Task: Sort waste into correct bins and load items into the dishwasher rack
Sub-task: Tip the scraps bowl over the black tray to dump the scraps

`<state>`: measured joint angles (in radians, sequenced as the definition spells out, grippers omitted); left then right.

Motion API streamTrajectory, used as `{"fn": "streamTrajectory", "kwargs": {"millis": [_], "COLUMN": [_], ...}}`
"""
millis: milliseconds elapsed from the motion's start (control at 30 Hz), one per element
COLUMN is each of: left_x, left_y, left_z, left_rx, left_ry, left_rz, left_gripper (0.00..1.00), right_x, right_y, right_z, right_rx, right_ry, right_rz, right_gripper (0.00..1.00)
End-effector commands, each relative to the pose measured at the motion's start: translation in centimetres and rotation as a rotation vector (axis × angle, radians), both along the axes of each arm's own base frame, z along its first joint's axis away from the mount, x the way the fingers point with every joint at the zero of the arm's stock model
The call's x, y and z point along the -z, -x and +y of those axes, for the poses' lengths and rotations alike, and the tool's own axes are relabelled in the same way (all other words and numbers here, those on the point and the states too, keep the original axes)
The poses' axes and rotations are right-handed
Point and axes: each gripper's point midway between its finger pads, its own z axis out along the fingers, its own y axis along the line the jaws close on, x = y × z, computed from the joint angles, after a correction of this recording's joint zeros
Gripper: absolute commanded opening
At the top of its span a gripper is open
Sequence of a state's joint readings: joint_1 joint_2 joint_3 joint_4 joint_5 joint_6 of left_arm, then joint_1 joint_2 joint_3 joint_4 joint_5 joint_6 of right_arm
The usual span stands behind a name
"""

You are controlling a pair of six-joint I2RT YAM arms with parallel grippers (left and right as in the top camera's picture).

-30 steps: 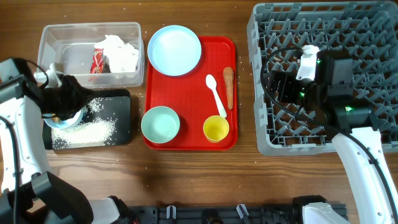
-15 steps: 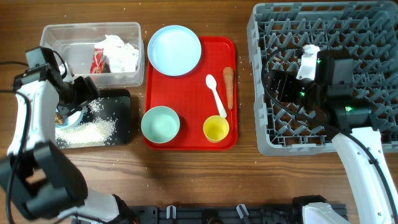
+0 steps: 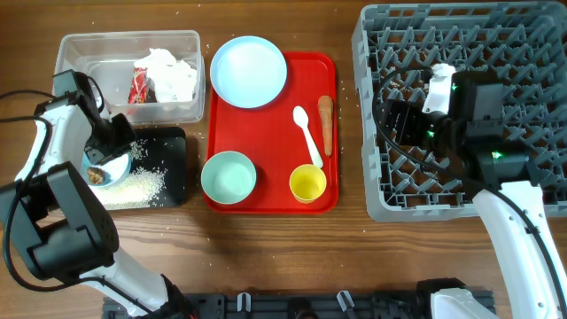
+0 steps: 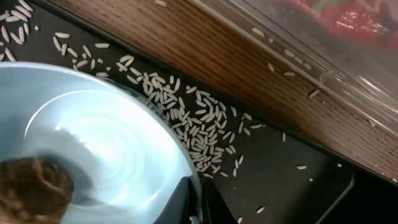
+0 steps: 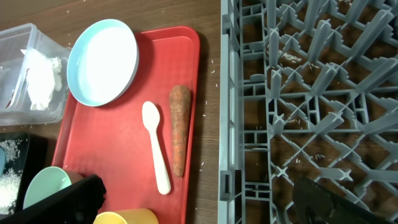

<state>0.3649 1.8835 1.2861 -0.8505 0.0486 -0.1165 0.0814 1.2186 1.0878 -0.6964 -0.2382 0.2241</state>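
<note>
My left gripper [image 3: 120,147] is shut on the rim of the pale blue bowl [image 3: 104,168], one finger inside and one outside. The bowl [image 4: 93,143] rests on the black tray [image 4: 286,168] and holds a brown food lump [image 4: 31,190]. White rice [image 3: 133,184] lies spread on that tray [image 3: 168,159]. The clear tub [image 3: 97,75] behind it holds the red wrapper [image 3: 141,86] and the tissue [image 3: 173,75]. My right gripper [image 5: 199,205] stands open over the left edge of the grey dishwasher rack [image 3: 461,115], holding nothing.
The red serving tray [image 3: 266,124] carries a pale blue plate [image 3: 249,71], a white spoon [image 3: 306,131], a carrot [image 3: 325,122], a mint-green bowl [image 3: 229,175] and a yellow cup [image 3: 307,183]. A few rice grains lie on the wood and under the rack.
My left arm has swung in from the table's left edge. The pale blue bowl now shows its inside with the brown lump. The right arm has not moved.
</note>
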Motion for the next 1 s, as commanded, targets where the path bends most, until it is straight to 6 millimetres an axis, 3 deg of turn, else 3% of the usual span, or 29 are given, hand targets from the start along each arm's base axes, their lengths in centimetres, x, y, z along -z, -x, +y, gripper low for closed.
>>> {"fn": "streamTrajectory", "kwargs": {"millis": [0,133,200,433,533,633,733,800,967], "left_x": [1.8,-0.2,-2.4,-7.3,-9.3,-12.5,-15.1,-16.3,-18.1], "left_y": [1.8,3.0,2.7,1.6,1.1,0.9,0.7,0.7,1.4], "left_z": [-0.7,-2.0,-2.0,-2.3,-4.4,-8.2,-10.2,-9.8,-6.1], "left_rx": [-0.003,-0.001,0.001,-0.011,0.014,0.147,0.255,0.272,0.195], "left_ry": [0.035,0.102,0.1,0.094,0.199,0.386,0.577,0.666,0.788], "left_rz": [0.095,0.141,0.119,-0.007,-0.084,-0.211,-0.347,-0.43,-0.592], "left_gripper": [0.04,0.04,0.04,0.04,0.04,0.04,0.04,0.04,0.04], "right_x": [-0.6,-0.6,-0.7,-0.7,-0.6,-0.6,-0.6,-0.6,-0.5], "right_y": [-0.4,-0.4,-0.4,-0.4,-0.4,-0.4,-0.4,-0.4,-0.3], "right_z": [-0.3,-0.3,-0.3,-0.3,-0.3,-0.3,-0.3,-0.3,-0.3], "right_rx": [0.022,0.022,0.022,0.022,0.022,0.02,0.021,0.02,0.022], "right_ry": [-0.001,-0.001,-0.001,-0.001,-0.001,0.0,0.0,0.0,-0.001], "right_rz": [-0.012,-0.013,-0.016,-0.015,-0.015,-0.015,-0.015,-0.012,-0.008], "right_gripper": [1.0,1.0,1.0,1.0,1.0,1.0,1.0,1.0,1.0]}}
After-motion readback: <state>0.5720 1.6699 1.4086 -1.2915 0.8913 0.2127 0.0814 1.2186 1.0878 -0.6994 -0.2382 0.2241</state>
